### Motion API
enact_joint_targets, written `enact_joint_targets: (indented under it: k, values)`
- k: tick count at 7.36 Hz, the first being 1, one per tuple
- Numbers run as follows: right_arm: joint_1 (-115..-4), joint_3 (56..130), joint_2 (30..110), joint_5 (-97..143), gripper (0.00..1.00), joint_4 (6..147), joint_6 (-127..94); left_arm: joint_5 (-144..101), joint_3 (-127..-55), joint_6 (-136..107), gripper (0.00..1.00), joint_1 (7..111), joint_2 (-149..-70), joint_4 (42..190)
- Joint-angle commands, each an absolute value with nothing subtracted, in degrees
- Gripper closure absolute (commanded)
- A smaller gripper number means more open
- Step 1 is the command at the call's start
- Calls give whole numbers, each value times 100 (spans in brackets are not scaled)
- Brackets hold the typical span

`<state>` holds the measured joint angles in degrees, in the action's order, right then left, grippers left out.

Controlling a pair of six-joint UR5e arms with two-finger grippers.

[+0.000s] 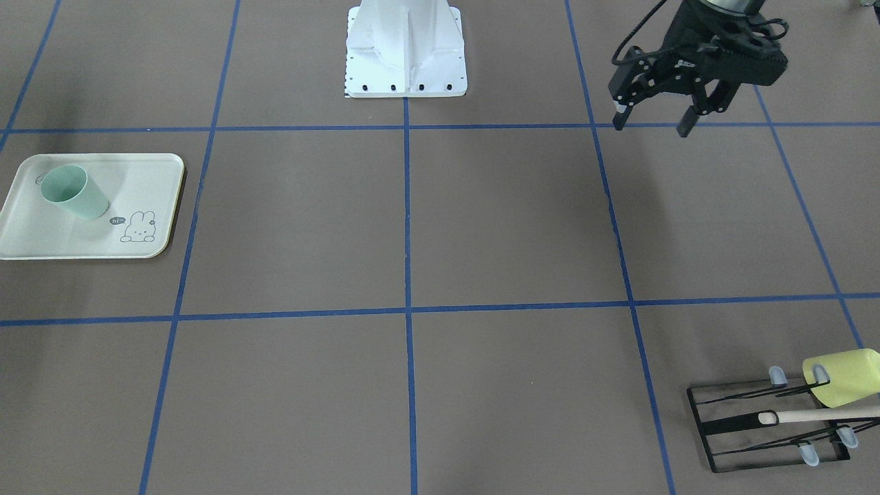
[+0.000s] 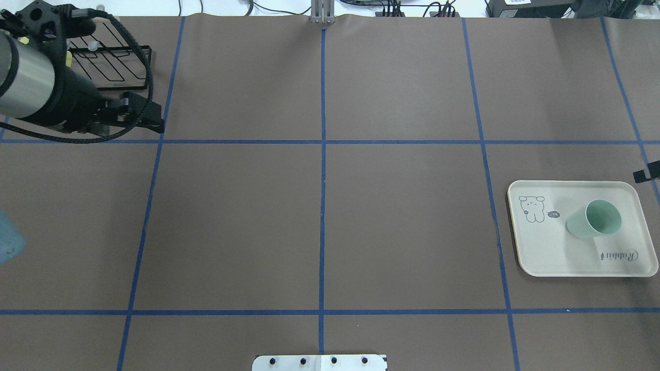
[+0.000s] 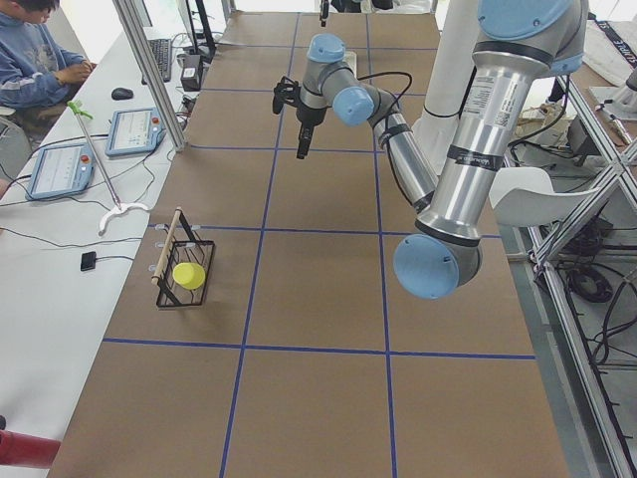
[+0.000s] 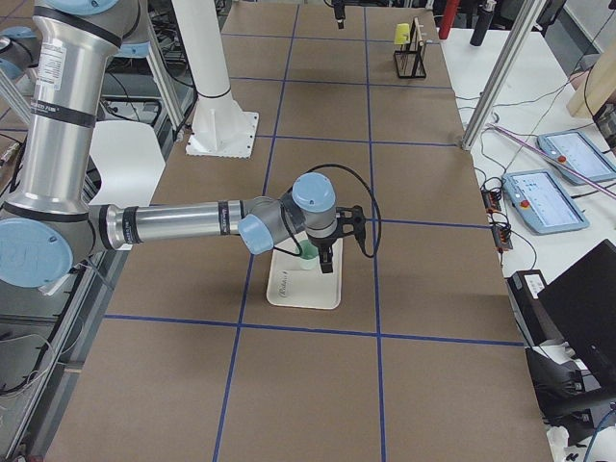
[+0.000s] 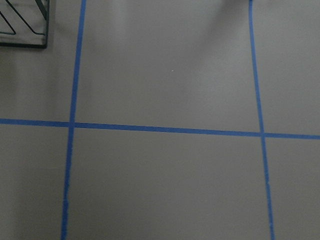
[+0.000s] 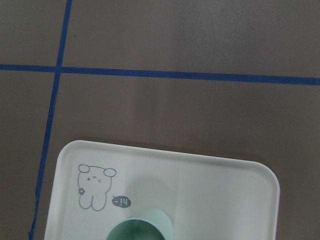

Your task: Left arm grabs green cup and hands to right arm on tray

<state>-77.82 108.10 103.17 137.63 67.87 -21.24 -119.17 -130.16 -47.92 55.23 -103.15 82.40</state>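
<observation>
Above brown table (image 1: 509,220), left arm (image 2: 26,82) hovers, jaws spread empty; right arm (image 4: 173,223) stretches level, jaws unclear.

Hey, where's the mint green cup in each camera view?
Front-facing: green cup far left, on tray.
Overhead: far right.
Exterior left: not visible.
Exterior right: centre, mostly hidden.
Left wrist: not in it.
Right wrist: bottom edge.
Shared landmark: the tray's bunny drawing.
</observation>
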Motion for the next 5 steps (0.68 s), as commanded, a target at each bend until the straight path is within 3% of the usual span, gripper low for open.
enact_joint_targets:
  k: [1,5]
  values:
    - [-8653,10837,10310,13781,0,7782,-491,-12836,-12913,-2736,0,6752,-9295,8253]
    - [-8903,10793,10283,13772,0,8139,-211,-14019,-10675,1214,0,9364,-8622,8236]
